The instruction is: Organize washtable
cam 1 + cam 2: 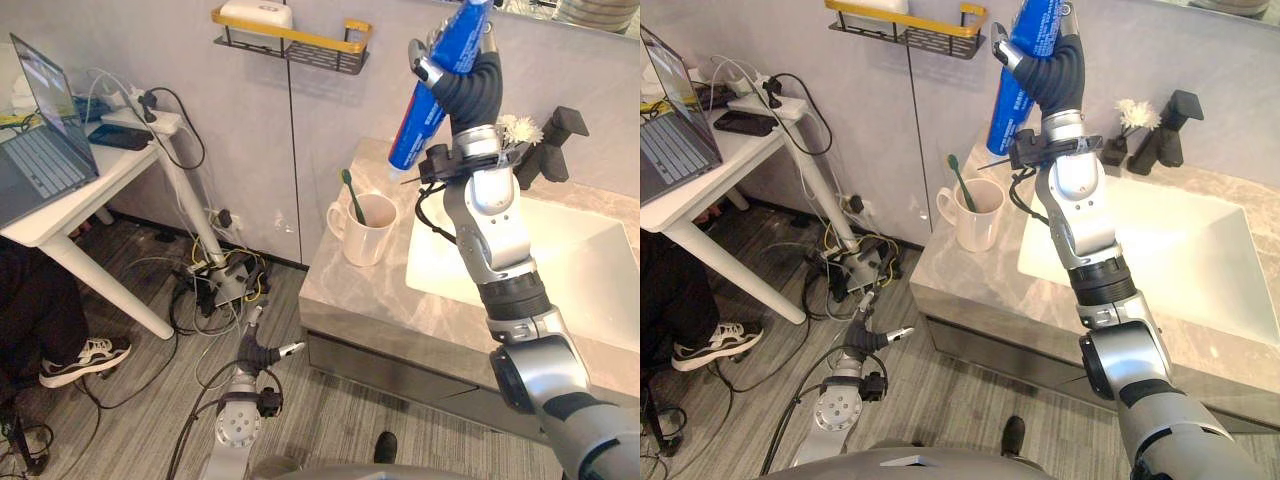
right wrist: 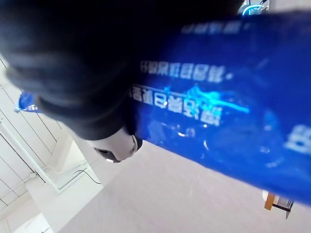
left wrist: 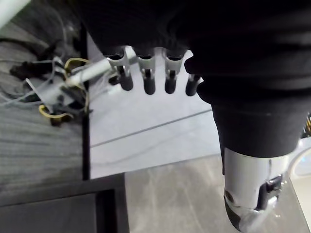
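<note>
High above the white mug [image 1: 368, 232] on the washtable [image 1: 350, 300], the right hand [image 1: 478, 85] is curled round a blue toothpaste tube [image 1: 430, 100]. The tube is tilted, its lower end above and just behind the mug. A green toothbrush [image 1: 352, 195] stands in the mug, leaning. Right of the mug lies the white sink [image 1: 585, 290], with a black tap [image 1: 548, 145] behind it. The right wrist view brings the tube's printed side close, pressed against the hand's dark cover. Left of the mug, at about the height of the washtable top, hangs the left hand [image 1: 262, 350]. Its own wrist view shows its fingers [image 3: 148, 80] loose and apart in a row. Up-left of the mug, a wall shelf [image 1: 300, 45] carries a white block [image 1: 256, 12].
</note>
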{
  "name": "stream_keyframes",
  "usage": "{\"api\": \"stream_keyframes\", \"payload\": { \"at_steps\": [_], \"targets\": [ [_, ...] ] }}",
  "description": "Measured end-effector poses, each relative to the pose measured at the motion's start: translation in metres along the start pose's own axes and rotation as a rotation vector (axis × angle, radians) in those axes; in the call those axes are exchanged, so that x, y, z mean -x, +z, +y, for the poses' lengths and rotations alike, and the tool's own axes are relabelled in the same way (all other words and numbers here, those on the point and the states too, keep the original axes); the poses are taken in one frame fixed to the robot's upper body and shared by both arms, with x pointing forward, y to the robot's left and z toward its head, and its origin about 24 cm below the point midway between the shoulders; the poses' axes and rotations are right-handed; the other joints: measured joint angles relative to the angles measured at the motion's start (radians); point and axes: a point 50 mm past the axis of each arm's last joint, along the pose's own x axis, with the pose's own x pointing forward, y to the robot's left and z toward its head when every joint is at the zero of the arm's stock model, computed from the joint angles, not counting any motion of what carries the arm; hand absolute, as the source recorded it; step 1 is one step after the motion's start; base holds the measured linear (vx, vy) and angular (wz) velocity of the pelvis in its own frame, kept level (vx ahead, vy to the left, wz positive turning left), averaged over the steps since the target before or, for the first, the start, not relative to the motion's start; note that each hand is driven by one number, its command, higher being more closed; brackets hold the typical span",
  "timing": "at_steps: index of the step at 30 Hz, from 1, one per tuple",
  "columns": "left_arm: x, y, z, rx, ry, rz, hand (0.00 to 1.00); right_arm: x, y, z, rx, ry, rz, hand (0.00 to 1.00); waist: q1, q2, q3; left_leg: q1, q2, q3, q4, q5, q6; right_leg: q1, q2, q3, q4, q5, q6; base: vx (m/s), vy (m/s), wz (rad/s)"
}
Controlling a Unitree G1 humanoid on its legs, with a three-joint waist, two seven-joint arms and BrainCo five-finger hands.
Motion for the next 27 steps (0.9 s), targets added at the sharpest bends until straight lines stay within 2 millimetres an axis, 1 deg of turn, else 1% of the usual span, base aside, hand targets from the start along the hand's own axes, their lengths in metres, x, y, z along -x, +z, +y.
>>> {"api": "stream_keyframes", "payload": {
  "at_steps": [3,11,14,20,27],
  "targets": [
    [0.0,0.0,-0.001,0.0,-0.003,-0.001,0.0,0.0,0.0,0.001,0.025,0.006,-0.004,1.0,0.0,0.004,0.003,0.0,0.0,0.001,0.0,0.0,0.0,0.0,0.0,0.001,0.0,0.0,0.0,0.0,0.0,0.0],
    [0.001,-0.005,-0.003,-0.005,-0.009,0.023,0.0,0.001,-0.001,0.004,0.008,0.005,-0.001,1.0,0.0,0.015,0.017,0.0,0.0,0.002,0.0,0.0,0.0,0.0,0.0,0.002,0.0,0.0,0.0,0.0,0.0,0.0],
    [0.001,-0.005,-0.003,-0.004,-0.008,0.024,0.0,0.005,-0.006,0.008,-0.012,0.001,0.014,1.0,0.0,0.017,0.026,-0.002,0.001,0.002,0.0,0.0,0.0,-0.002,0.001,0.002,0.0,0.0,0.0,0.0,0.0,0.0],
    [0.0,-0.005,-0.003,-0.004,-0.006,0.022,0.0,0.019,-0.02,0.008,-0.025,-0.008,0.076,1.0,0.0,0.017,0.027,-0.003,0.0,0.0,-0.003,0.0,0.0,-0.004,0.0,0.0,0.0,0.0,0.0,0.0,0.0,0.0],
    [0.0,-0.004,-0.003,-0.003,0.001,0.02,0.0,0.023,-0.024,0.022,-0.046,0.028,0.096,1.0,0.0,0.017,0.027,-0.006,0.0,0.0,-0.003,0.0,0.0,-0.007,0.0,0.0,0.0,0.0,0.0,0.0,0.0,0.0]
  ]
}}
